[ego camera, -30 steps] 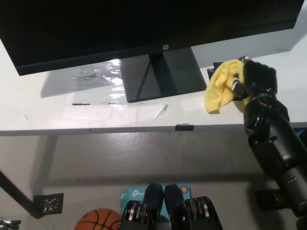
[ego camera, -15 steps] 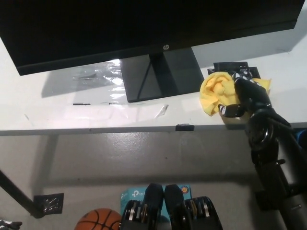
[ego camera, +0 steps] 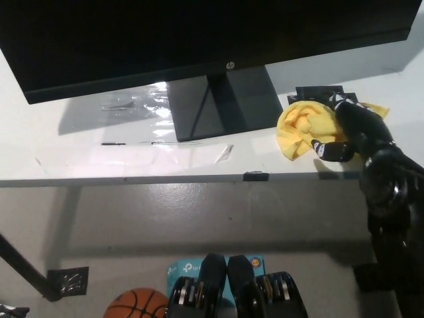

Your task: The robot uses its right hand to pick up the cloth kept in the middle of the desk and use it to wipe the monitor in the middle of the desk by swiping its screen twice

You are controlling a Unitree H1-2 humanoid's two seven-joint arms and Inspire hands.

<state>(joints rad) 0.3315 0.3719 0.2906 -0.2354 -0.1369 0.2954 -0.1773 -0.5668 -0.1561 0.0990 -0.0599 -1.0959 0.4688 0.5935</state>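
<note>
In the head view, the black right hand (ego camera: 350,132) has shifted slightly to the right since a second ago, when it lay over the crumpled yellow cloth (ego camera: 306,126) beside the monitor foot. The cloth now lies bunched on the white counter (ego camera: 86,149) at centre right, just right of the monitor's flat black rectangular base (ego camera: 225,103), with one corner poking out to the right past the hand. The hand lies over the cloth's right side with its fingers (ego camera: 329,150) spread open over the soft folds; whether they still pinch the fabric cannot be told. The black left hand just shows at the bottom left corner.

The wide black monitor (ego camera: 165,33) fills the upper part of the frame, its smooth bezel carrying a small logo near the middle. A patch of glare or clear film shines on the counter left of the base. A small black flat object (ego camera: 318,91) lies just behind the cloth.

The counter's front edge runs straight across mid-frame, with a small black clip (ego camera: 255,175) on it below the base. Bare counter stretches to the left of the base. Below lies grey floor, with an orange basketball (ego camera: 136,303) at the bottom left.
</note>
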